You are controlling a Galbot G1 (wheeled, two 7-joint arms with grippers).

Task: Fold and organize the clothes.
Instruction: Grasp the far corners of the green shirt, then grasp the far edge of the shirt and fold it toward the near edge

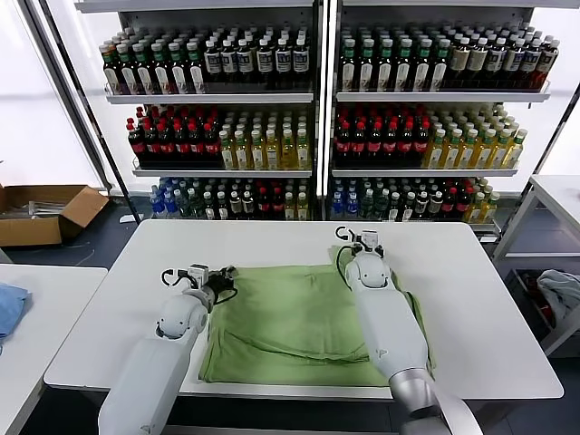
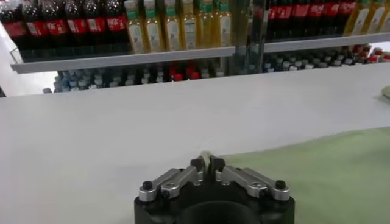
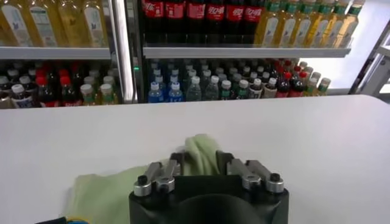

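Observation:
The light green polo shirt (image 1: 290, 317) lies spread on the white table (image 1: 127, 299), plain side up, between my two arms. My left gripper (image 1: 223, 273) is shut on the shirt's far left corner; in the left wrist view (image 2: 206, 163) a thin pale edge of fabric shows pinched between the fingertips, with the shirt (image 2: 329, 176) spreading away beside it. My right gripper (image 1: 355, 237) is closing on the shirt's far right corner; in the right wrist view (image 3: 200, 159) a bunched fold of the shirt (image 3: 200, 148) stands up between the fingers.
Shelves of bottles (image 1: 317, 118) stand behind the table. A cardboard box (image 1: 41, 213) sits on the floor at far left. A blue cloth (image 1: 9, 308) lies on a side table at left. Another table (image 1: 557, 195) stands at right.

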